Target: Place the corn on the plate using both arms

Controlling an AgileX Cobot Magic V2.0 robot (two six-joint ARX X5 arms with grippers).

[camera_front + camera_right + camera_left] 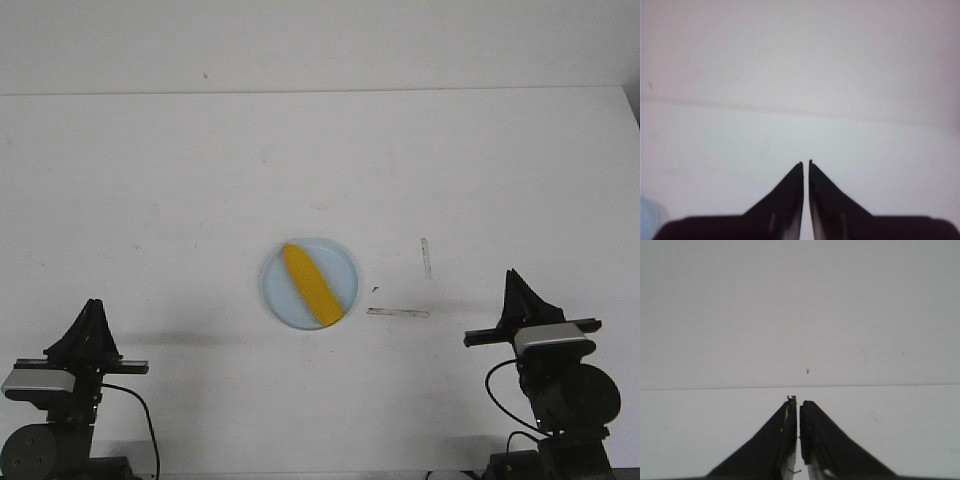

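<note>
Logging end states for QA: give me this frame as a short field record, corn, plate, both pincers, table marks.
corn: yellow cob lying diagonally on the plate, one end near the rim on the robot's side
plate: pale blue, round, near the middle of the white table
left pincer: shut, empty, pulled back at the near left, apart from the plate
right pincer: shut, empty, at the near right, apart from the plate
table marks: two thin tape strips right of the plate
task state: corn appears placed

One high front view, two low wrist views.
The front camera looks down over the worktop point(320, 160); each wrist camera looks forward along its jaws toward the worktop's far edge.
</note>
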